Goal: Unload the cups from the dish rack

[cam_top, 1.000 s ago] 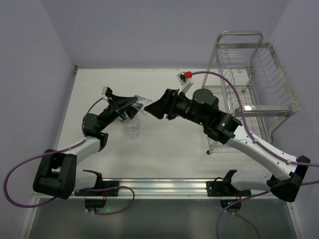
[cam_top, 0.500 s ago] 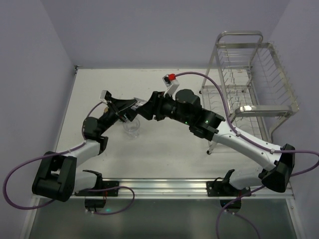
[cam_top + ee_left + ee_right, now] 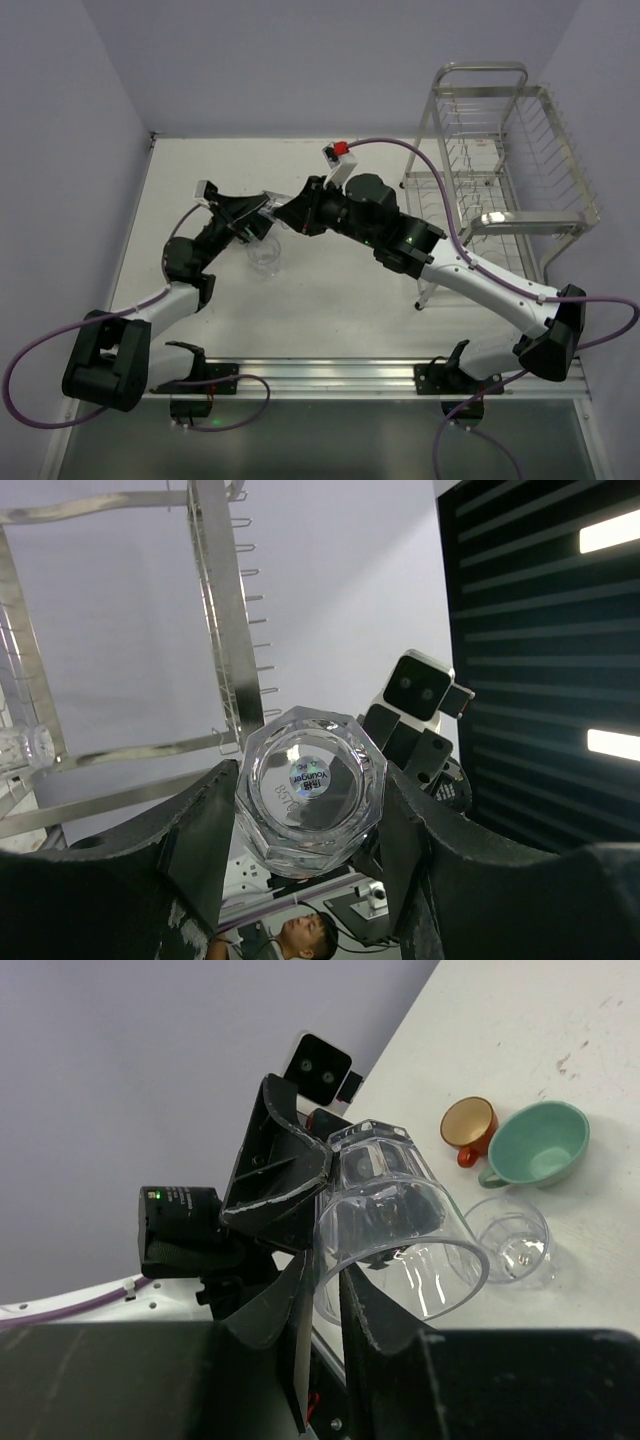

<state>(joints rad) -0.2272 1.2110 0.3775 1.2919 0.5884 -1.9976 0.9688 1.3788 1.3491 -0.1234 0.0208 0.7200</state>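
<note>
The left claw (image 3: pixel 308 772) grips a clear faceted glass tumbler (image 3: pixel 395 1222) by its sides near the base and holds it tilted in the air above the white tabletop (image 3: pixel 330 300), its mouth turned toward the other arm. The right claw (image 3: pixel 325 1272) is still closing on the rim of the same tumbler, with its two fingers set narrowly apart and the glass wall between them, but only the left claw holds it yet. Under the held tumbler a second clear glass cup (image 3: pixel 512 1242) stands upright on the tabletop. A small orange-red mug with a handle (image 3: pixel 468 1123) and a larger mint-green mug (image 3: pixel 540 1140) sit just beside each other close to it. The tall silver wire dish rack (image 3: pixel 540 218) stands well apart at the right side of the tabletop.
</note>
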